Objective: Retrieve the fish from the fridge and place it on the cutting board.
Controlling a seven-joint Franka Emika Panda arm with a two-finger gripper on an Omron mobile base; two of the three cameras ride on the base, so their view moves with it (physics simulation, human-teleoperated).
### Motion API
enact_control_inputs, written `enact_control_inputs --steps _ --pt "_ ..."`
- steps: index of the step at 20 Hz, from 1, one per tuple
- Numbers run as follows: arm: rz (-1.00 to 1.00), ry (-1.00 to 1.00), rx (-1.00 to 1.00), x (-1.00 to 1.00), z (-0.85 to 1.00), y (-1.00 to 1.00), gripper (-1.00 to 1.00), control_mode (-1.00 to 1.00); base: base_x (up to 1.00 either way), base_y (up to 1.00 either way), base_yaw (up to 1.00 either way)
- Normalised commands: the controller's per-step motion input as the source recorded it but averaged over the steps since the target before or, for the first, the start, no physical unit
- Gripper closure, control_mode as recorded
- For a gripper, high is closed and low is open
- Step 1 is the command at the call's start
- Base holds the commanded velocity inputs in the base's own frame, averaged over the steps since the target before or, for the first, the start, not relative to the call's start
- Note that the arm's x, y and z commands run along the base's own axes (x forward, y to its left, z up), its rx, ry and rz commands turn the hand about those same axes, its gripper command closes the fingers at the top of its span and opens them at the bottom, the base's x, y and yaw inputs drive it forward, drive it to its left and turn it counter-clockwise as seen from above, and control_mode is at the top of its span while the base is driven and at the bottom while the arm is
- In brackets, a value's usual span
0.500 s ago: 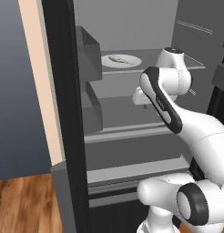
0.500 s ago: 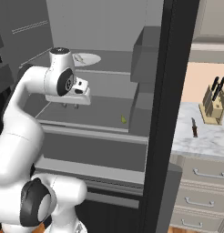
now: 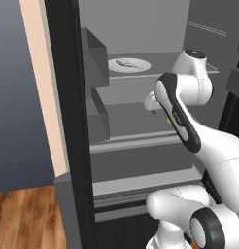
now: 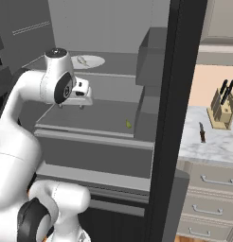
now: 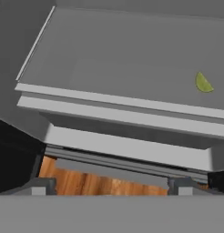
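Standing open, black fridge (image 3: 68,97) — grey shelves, fish (image 3: 124,62) on white plate (image 3: 141,64) above lime wedge (image 5: 203,83), gripper (image 4: 71,105) spread wide, empty, marble counter (image 4: 218,142) beside fridge.

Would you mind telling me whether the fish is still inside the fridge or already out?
Still inside. The fish lies on the white plate on an upper shelf of the open fridge, with the open hand lower down, holding nothing.

The arm (image 3: 189,126) is glossy white, built of rounded, swollen link shells. A long black band runs along one link, and the joints are grey discs ringed in black (one large disc sits low on the base (image 4: 33,222)). The hand (image 4: 80,93) is a small white block with short dark fingertips.
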Motion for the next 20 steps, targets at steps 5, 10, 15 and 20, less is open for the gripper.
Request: enact_control_inputs --steps 5,10,15,20 --pt "0.08 -0.24 0.00 -0.30 0.59 0.00 -1.00 -1.00 0.00 0.00 0.00" --pt "0.06 -0.13 0.00 -0.06 0.72 0.00 -1.00 -1.00 0.00 0.00 0.00" --pt "0.00 -0.07 0.03 0.00 0.61 0.00 -1.00 -1.00 0.00 0.00 0.00" --pt "0.00 -0.01 0.01 0.03 0.39 0.00 -1.00 -1.00 0.00 0.00 0.00"
